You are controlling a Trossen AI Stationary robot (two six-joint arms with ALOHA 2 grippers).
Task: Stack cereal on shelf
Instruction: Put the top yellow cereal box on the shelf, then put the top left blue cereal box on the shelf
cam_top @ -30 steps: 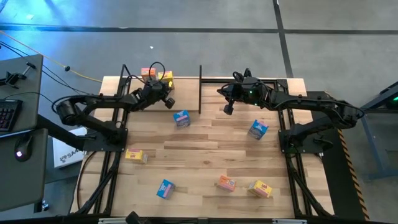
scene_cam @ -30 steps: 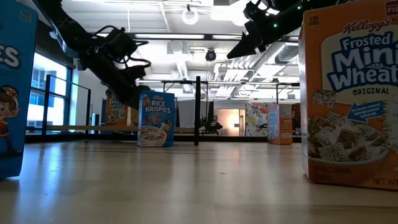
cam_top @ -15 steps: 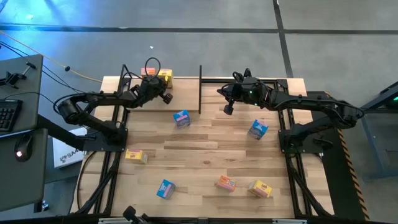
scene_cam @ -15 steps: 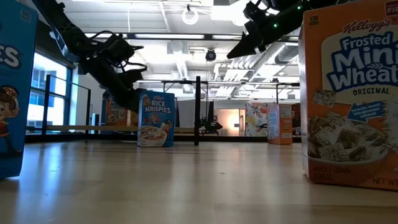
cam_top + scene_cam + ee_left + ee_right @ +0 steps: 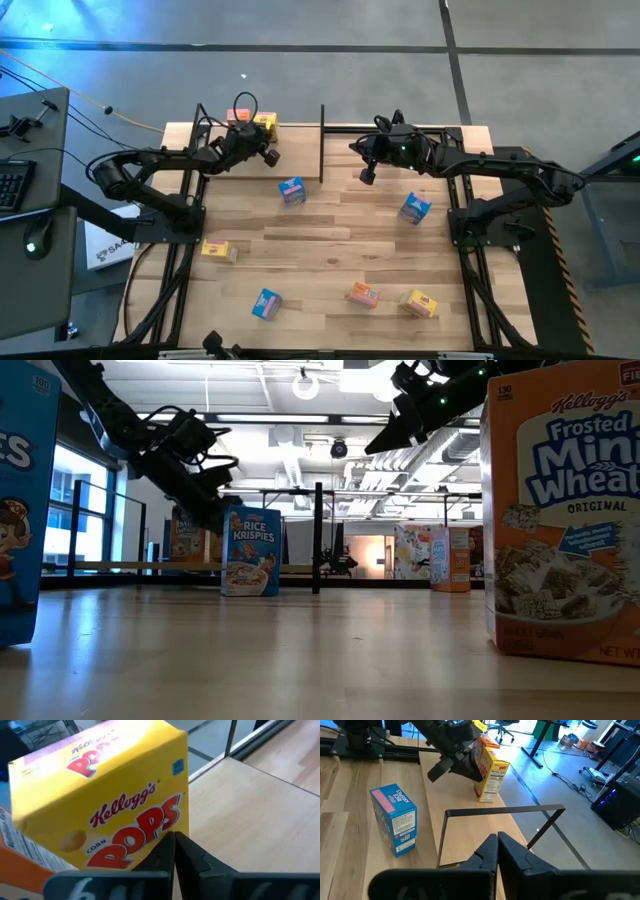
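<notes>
L gripper (image 5: pixel 262 152) was fully closed, nothing in it, tips just beside the yellow Corn Pops box (image 5: pixel 107 800) at far left of shelf (image 5: pixel 470 827). Orange box (image 5: pixel 238 116) stood against the yellow one's left side, both on the pale base board. Rice Krispies box (image 5: pixel 292 190) upright on the tabletop (image 5: pixel 330 245), just near of the shelf, w/ center black post (image 5: pixel 318 537) to its right. R gripper (image 5: pixel 367 175) also fully closed, empty, held above the shelf's right bay, well apart from any box. Blue box (image 5: pixel 414 207) sat nearer, right. Along near tabletop, L to R: yellow box (image 5: pixel 219 250), blue box (image 5: pixel 266 303), orange box (image 5: pixel 363 294), yellow box (image 5: pixel 419 303).
</notes>
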